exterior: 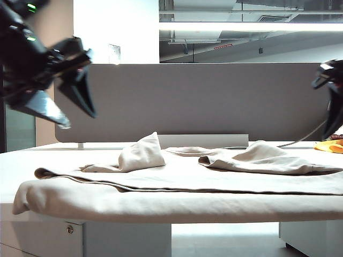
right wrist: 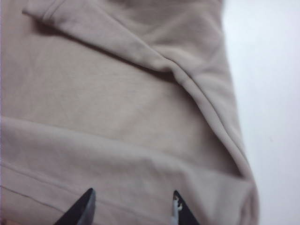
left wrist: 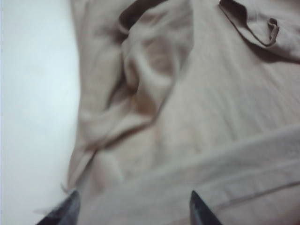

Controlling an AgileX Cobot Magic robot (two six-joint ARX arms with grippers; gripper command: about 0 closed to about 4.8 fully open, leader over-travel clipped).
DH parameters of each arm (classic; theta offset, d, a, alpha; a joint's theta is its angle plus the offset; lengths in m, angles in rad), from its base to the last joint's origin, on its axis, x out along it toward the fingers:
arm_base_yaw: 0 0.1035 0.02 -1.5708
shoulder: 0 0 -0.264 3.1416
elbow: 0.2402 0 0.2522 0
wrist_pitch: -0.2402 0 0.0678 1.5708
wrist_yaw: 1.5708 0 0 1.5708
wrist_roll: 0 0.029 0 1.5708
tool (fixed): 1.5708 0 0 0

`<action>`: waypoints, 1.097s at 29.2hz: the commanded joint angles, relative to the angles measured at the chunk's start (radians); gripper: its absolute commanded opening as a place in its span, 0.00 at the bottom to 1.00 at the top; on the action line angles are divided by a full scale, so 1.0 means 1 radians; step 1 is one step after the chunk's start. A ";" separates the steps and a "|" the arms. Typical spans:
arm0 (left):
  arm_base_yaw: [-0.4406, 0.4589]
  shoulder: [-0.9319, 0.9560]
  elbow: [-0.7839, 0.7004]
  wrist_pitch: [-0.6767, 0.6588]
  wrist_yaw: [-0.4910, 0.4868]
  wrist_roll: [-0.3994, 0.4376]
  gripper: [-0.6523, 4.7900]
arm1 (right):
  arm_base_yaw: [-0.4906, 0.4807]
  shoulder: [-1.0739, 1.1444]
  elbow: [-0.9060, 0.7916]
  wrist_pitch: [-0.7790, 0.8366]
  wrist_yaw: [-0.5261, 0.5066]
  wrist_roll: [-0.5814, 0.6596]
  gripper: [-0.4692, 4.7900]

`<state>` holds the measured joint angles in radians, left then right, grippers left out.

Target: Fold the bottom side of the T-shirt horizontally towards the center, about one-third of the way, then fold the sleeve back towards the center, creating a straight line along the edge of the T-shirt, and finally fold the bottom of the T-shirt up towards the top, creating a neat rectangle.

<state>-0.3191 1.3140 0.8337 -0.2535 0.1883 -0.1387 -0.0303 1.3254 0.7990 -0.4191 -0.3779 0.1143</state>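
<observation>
- Draping over the near edge of the desk (exterior: 10, 160), the T-shirt (exterior: 177, 179) covers nearly the full width; the near long side looks already folded in, w/ a seam line running across.
- Left gripper (exterior: 77, 110) hangs above the cloth on the left, fingers apart, nothing held. In its wrist view the fingertips (left wrist: 199, 208) stand spread over bare fabric.
- Right gripper (exterior: 329, 107) is mostly cut off at the right edge; its wrist view shows tips (right wrist: 86, 206) moderately apart, empty.
- Mid-way back, both sleeves look turned inward (left one peaked up, right one flatter).
- Left to do, I'd judge: bringing the bottom of the T-shirt up; which end is the hem I can't tell.
- Far right: small orange item (exterior: 329, 146).
</observation>
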 commanded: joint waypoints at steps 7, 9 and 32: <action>-0.004 -0.241 -0.240 0.056 0.018 -0.120 0.67 | -0.029 -0.201 -0.150 -0.023 -0.003 0.023 0.55; -0.005 -0.280 -0.278 0.051 0.018 -0.145 0.67 | -0.029 -0.216 -0.170 -0.036 -0.010 0.025 0.60; -0.014 -0.446 -0.481 -0.008 0.060 -0.212 0.81 | -0.183 -0.357 -0.356 -0.027 -0.047 0.092 0.62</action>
<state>-0.3328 0.8692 0.3511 -0.2726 0.2569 -0.3550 -0.2146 0.9703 0.4397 -0.4614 -0.4221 0.1837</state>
